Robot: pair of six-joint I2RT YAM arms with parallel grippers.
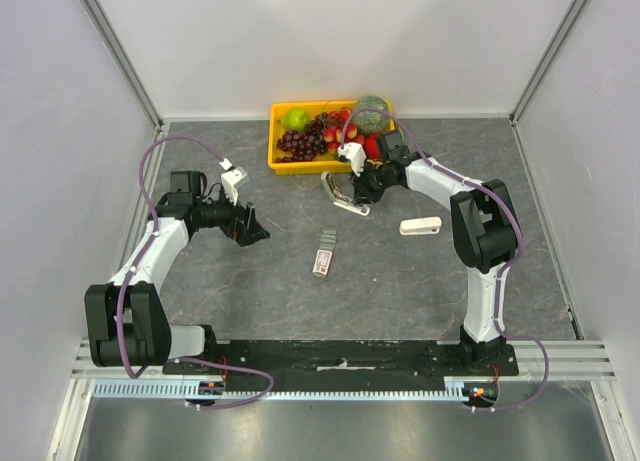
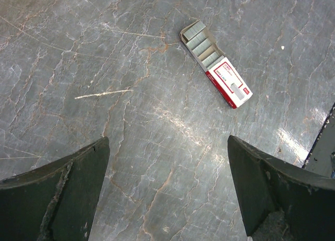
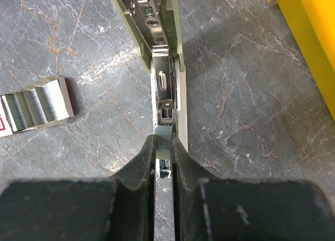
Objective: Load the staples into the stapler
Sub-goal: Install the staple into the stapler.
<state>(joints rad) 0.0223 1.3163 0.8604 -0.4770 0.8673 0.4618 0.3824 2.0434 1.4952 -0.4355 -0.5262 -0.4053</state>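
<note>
My right end effector [image 3: 165, 147] pinches a strip of staples at the opened stapler's metal rail beside the yellow fruit basket [image 1: 300, 166], while my left end effector [image 2: 167, 194] hangs wide open over the bench [image 2: 78, 68]. The box of staples [image 2: 215, 63] lies open mid-bench between the arms, silvery strips [image 2: 201, 42] showing. I judge the right must set its strip squarely into the channel and let go.

Yellow tray [image 1: 290, 167] of fruit (grapes [image 1: 297, 142], green apple [image 1: 296, 118]), grey marbled table [image 1: 250, 301]
</note>
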